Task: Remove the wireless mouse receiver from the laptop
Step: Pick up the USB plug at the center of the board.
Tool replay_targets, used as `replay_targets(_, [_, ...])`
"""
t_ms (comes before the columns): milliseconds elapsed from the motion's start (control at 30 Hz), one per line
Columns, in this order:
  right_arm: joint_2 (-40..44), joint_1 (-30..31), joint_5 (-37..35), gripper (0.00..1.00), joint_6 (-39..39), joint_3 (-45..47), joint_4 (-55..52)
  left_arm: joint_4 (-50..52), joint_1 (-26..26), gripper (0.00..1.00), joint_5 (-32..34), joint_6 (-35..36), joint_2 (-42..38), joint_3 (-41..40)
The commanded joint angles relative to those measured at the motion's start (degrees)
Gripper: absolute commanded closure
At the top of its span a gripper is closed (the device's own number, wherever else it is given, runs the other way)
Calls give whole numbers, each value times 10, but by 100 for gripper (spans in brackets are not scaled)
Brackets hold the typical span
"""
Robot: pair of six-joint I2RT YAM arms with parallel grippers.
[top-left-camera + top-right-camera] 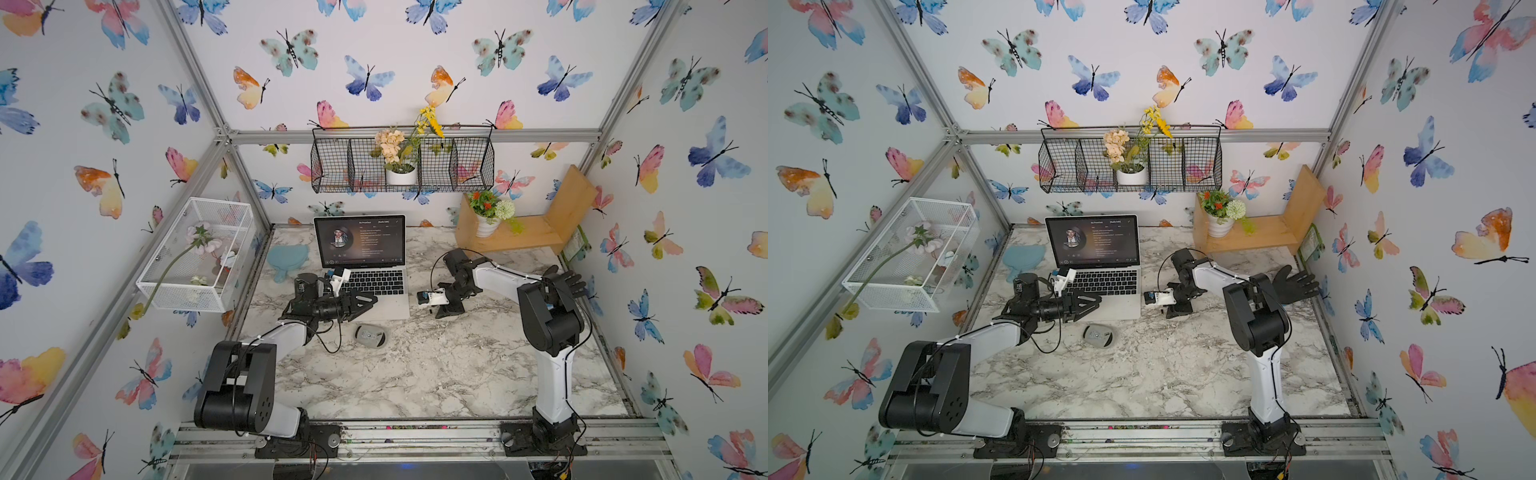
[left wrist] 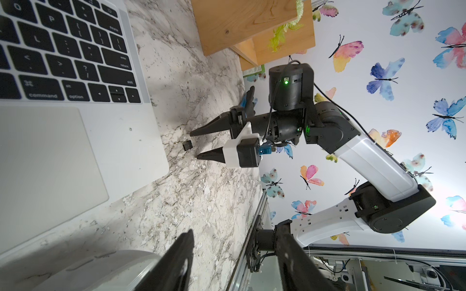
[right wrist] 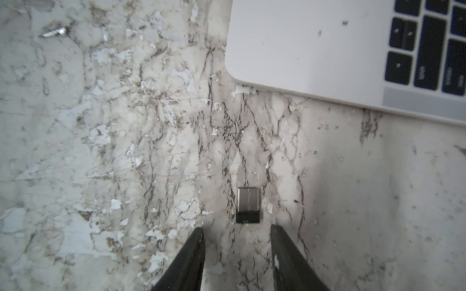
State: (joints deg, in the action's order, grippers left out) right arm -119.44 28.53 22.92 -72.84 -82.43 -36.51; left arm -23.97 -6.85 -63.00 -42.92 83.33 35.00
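Lying unplugged on the marble tabletop (image 3: pixel 100 126), the tiny dark-capped metal USB mouse receiver (image 3: pixel 249 208) sits at 3 o'clock of the slim silver laptop (image 1: pixel 395 307), just ahead of the right gripper (image 3: pixel 237 228), which is spread and empty. The left gripper (image 2: pixel 237 226) is likewise open. The receiver is probably light, rigid and slippery, so pinch the cap's sides.

We see two arms built of glossy white shell links (image 1: pixel 494 276) and matte black joint housings (image 1: pixel 548 316). Thin black cables (image 1: pixel 332 352) run along them, pinned by small white ties. The left gripper (image 1: pixel 368 303) and the right gripper (image 2: pixel 194 145) each end in tapered black fingers (image 3: pixel 189 259). A white plastic bracket (image 2: pixel 232 153) carries a black camera box (image 2: pixel 248 156) with a blue plug (image 2: pixel 263 151). Small green lights (image 2: pixel 286 82) glow on one black cylinder.
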Motion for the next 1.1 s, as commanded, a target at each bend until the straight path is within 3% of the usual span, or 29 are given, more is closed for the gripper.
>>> replay_targets(0, [-18,7,-11,57,25,16,0,-15,2,42,-19,-1,5,2])
replay_targets(267, [-21,12,-10,66,30,12,1,-13,2,42,-21,-2,-3,-1])
replay_targets(567, [-21,16,-12,66,36,21,16,-17,2,42,-21,-4,0,-2])
replay_targets(800, [-21,17,-20,78,42,24,14,-17,2,42,-21,-5,0,-2])
replay_targets(1067, [-4,17,-17,81,49,32,18,-18,2,42,-18,-6,-1,-3])
